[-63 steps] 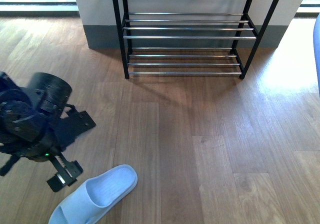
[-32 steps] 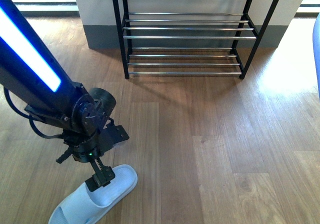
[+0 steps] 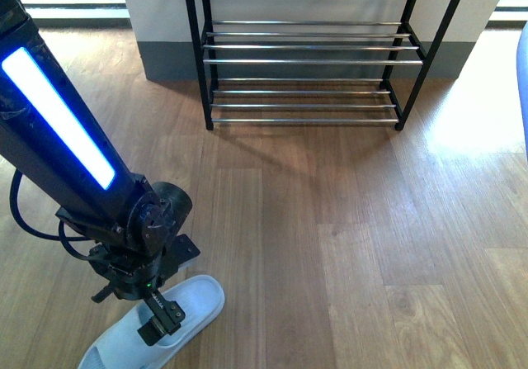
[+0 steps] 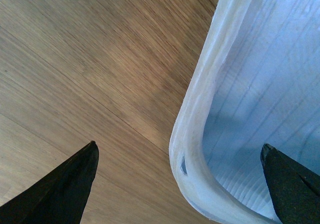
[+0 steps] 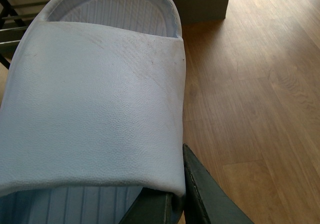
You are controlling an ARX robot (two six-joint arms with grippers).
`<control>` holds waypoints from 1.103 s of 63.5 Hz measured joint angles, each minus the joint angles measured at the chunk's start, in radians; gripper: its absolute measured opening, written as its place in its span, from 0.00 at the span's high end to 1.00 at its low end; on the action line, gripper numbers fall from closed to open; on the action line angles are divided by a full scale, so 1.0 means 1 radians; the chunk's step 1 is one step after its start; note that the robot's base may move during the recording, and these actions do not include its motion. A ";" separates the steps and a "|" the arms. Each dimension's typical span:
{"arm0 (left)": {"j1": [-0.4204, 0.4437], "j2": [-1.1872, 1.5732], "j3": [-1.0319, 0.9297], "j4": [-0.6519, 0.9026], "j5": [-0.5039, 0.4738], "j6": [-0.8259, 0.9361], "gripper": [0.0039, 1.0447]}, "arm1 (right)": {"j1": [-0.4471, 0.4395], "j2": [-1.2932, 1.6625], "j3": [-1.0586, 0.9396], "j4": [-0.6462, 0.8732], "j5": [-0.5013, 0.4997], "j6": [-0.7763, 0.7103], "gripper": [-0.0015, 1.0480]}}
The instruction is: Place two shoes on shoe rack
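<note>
One pale blue slide (image 3: 198,296) lies on the wood floor at the front left. My left gripper (image 3: 159,321) is down on it and open. In the left wrist view the slide's side rim (image 4: 197,108) runs between the two dark fingertips (image 4: 70,184), one over the floor and the other over the ribbed footbed. A second pale blue slide (image 5: 95,98) fills the right wrist view, and my right gripper (image 5: 172,201) is shut on the edge of its strap. The shoe rack (image 3: 305,47), a black frame with chrome bars, stands against the far wall with no shoes on the tiers that show.
Bare wood floor (image 3: 346,220) stretches between the slide and the rack. A grey skirting and white wall (image 3: 161,22) run behind the rack, with windows at both far corners. A pale blue sliver (image 3: 524,80) shows at the right edge of the front view.
My left arm has swung in from the far left and come down, so its gripper moved from beside the floor slide to straddling its rim. The slide has shifted slightly.
</note>
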 joint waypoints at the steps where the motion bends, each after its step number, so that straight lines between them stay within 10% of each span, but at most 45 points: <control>1: 0.000 0.000 -0.002 0.000 0.000 0.000 0.09 | 0.000 0.000 0.000 0.000 0.000 0.000 0.98; 43: 0.017 -0.002 -0.050 0.099 -0.050 -0.046 0.98 | 0.000 0.000 0.000 0.000 0.000 0.000 0.98; 70: 0.017 -0.134 -0.082 0.286 -0.049 -0.376 0.99 | 0.000 0.000 0.000 0.000 0.000 0.000 0.98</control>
